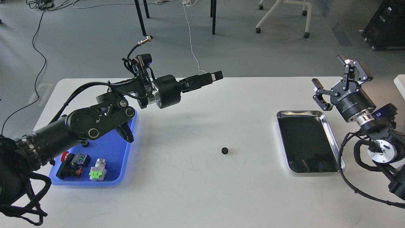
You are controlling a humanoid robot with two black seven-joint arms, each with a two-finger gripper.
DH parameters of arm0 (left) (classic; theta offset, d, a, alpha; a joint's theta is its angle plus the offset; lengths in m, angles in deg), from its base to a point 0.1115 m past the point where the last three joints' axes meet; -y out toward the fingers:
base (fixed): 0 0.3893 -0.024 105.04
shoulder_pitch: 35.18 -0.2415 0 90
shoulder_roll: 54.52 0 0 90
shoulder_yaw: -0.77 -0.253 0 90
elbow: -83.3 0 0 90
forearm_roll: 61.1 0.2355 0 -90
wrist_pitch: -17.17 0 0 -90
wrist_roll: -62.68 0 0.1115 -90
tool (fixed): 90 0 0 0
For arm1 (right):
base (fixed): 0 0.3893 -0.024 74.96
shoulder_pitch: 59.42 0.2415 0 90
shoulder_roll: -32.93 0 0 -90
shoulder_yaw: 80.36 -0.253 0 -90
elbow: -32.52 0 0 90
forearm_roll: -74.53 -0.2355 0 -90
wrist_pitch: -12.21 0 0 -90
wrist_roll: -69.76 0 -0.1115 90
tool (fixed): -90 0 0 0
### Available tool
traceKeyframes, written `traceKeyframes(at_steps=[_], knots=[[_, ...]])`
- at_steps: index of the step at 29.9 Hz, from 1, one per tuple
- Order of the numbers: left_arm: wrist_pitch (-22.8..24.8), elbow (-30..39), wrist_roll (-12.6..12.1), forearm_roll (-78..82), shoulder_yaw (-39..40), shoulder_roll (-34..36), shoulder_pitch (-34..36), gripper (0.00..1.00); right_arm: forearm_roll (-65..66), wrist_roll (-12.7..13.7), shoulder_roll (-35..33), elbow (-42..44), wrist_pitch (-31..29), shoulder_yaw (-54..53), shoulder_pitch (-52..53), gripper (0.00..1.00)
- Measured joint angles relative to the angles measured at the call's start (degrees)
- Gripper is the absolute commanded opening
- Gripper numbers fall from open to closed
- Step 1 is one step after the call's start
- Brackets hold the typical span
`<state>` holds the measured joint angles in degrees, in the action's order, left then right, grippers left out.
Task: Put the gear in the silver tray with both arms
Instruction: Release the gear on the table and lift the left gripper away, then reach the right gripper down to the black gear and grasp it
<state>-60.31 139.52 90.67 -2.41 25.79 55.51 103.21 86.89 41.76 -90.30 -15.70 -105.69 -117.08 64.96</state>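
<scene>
A white bench [196,190] fills most of the head view, with grey floor, cables and chair legs beyond its far edge. The left arm [79,123] reaches in from the lower left, passing over a blue plastic tray [109,152] near the bench's left side. Its claw [213,76] points to the right above the far part of the bench, seen side-on; from this side one finger hides the other, so that I cannot tell whether they are pressed together or parted, and nothing shows between them. The right arm [379,142] comes in from the right edge, its claw [337,76] raised above the bench just beyond the far right corner of the silver tray [329,125], fingers spread wide and holding nothing. The silver tray lies flat on the right side of the bench, its dark mirror-like bottom bare. The blue plastic tray holds a few small parts: a red-capped push button [65,163], a small green-and-black part [83,159] and a silver-and-green switch part [98,172]. The gear [225,150], small and black, sits on the bare bench between the two trays, nearer the silver one, well apart from both claws.
</scene>
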Motion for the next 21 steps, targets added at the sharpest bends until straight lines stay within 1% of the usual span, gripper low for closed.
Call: traceKeyframes(at_steps=[4, 7, 10, 15, 19, 21], knots=[[0.1, 5.5, 0.0, -6.9, 10.2, 3.6, -11.1, 0.98, 10.1, 0.0, -3.6, -4.1, -0.1, 8.5, 6.4, 0.99], [-0.1, 7.3, 0.0, -7.8, 17.4, 4.1, -18.5, 0.98, 19.1, 0.0, -5.3, -7.6, -0.1, 15.2, 12.4, 0.99], [-0.1, 8.4, 0.0, -8.1, 23.2, 4.3, -23.9, 0.98, 27.9, 0.0, -6.3, -10.7, -0.1, 22.7, 19.3, 0.99], [0.7, 11.0, 0.0, -10.3, 28.3, 4.9, -28.5, 0.98, 43.3, 0.0, -5.0, -13.2, -0.1, 36.5, 31.0, 0.99], [3.5, 12.5, 0.0, -15.8, 30.0, 5.1, -29.3, 0.98, 56.6, 0.0, 1.3, -13.6, 0.4, 46.4, 38.1, 0.99], [5.0, 12.6, -0.6, -18.2, 30.9, 5.1, -29.4, 0.98, 62.5, 0.0, 4.5, -13.5, 3.0, 50.9, 40.4, 0.99]])
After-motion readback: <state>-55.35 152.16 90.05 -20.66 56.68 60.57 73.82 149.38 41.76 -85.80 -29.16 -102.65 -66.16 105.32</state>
